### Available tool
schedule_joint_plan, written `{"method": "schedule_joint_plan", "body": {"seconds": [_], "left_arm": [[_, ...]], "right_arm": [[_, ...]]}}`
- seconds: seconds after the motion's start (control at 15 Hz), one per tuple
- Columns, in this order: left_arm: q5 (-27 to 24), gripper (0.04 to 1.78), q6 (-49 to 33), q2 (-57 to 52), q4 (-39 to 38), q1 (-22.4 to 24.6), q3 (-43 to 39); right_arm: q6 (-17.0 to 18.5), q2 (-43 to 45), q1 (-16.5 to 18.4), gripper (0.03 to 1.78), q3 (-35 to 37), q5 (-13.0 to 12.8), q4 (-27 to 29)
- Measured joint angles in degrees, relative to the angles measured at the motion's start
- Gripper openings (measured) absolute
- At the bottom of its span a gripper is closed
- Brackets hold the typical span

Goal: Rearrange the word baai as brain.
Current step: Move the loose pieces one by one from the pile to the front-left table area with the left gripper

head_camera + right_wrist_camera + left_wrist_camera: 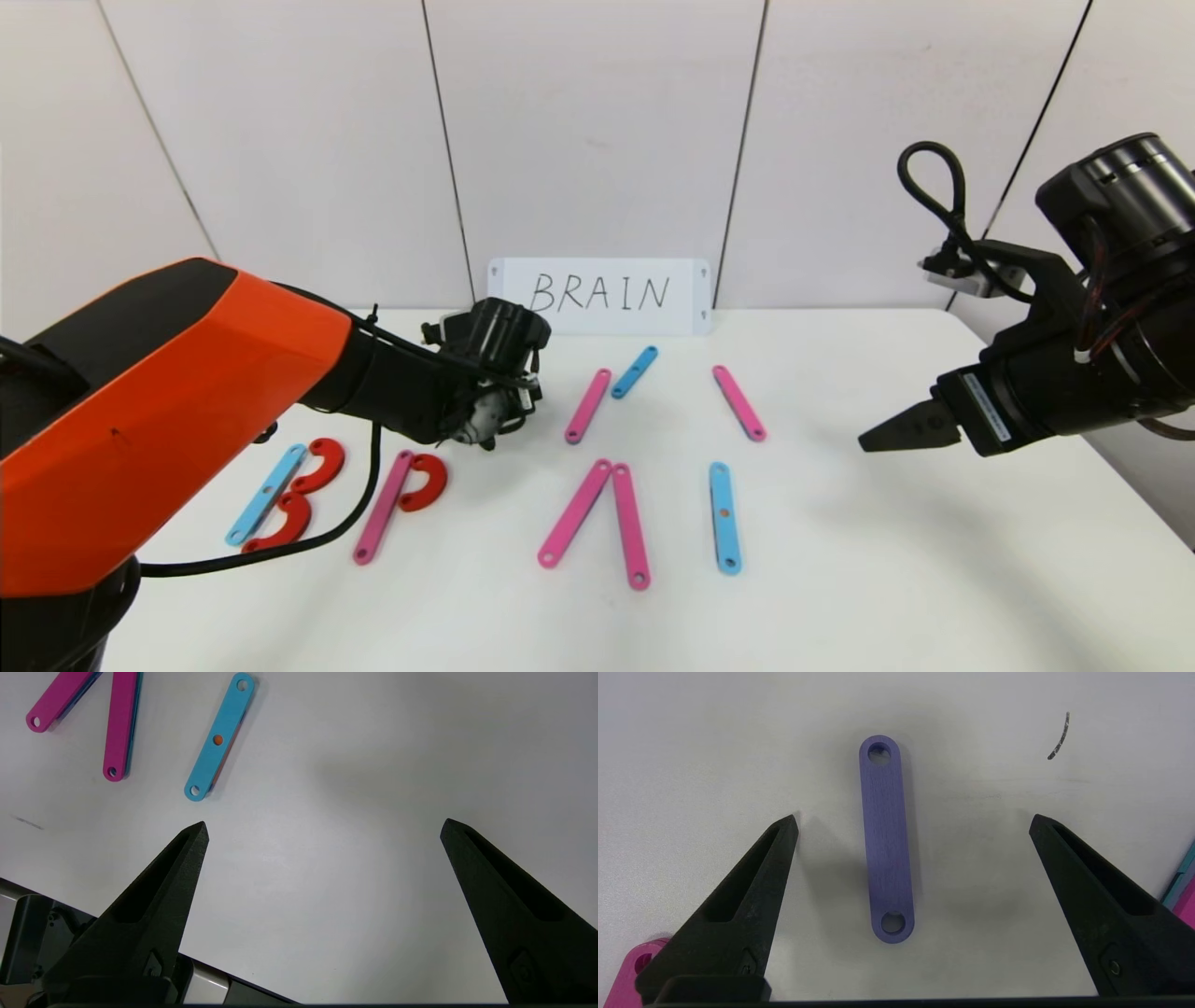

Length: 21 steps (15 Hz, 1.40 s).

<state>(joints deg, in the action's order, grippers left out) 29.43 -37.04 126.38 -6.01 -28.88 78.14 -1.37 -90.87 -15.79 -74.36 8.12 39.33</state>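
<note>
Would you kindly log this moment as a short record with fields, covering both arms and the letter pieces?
left pincer: open, poised over the purple strip, not touching it
right pincer: open, empty, above bare table at the right
B: blue strip plus two red curves
second letter: pink strip plus one red curve
A: two pink strips meeting at the top, no crossbar
I: blue strip
spare pieces: pink, blue, pink, near the card
card: reads BRAIN
</note>
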Motion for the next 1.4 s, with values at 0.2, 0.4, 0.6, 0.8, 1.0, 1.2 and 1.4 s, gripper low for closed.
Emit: {"method": "schedule_joint_plan", "body": {"seconds": [0.2, 0.4, 0.6, 0.8, 1.0, 1.2, 1.4], "left_arm": [[0.96, 1.74, -0.06, -0.04, 0.01, 0.05, 0.09], [1.60, 1.74, 0.18, 0.02, 0.21, 0.07, 0.09], [1.66, 1.74, 0.35, 0.16, 1.11, 0.07, -0.06], [2.54, 1.74, 0.52, 0.46, 1.91, 0.02, -0.09], [3.51, 1.74, 0.68, 0.83, 1.99, -0.11, -0.09], [3.43, 1.74, 0.79, 0.79, 1.94, -0.13, -0.11], [3.39, 1.74, 0.90, 0.27, 1.69, -0.11, -0.20]], "right_arm": [[-0.01, 0.00, 0.00, 1.74, 0.00, 0.00, -0.02], [-0.01, 0.00, 0.00, 1.74, 0.00, 0.00, -0.09], [-0.01, 0.07, 0.00, 1.74, 0.00, 0.00, -0.09], [-0.01, 0.18, 0.00, 1.74, 0.00, 0.00, -0.09], [-0.01, 0.24, 0.00, 1.74, 0.05, 0.00, -0.09], [-0.06, 0.24, 0.00, 1.74, 0.09, 0.00, -0.09], [-0.21, 0.27, -0.04, 1.74, 0.28, 0.00, -0.09]]}}
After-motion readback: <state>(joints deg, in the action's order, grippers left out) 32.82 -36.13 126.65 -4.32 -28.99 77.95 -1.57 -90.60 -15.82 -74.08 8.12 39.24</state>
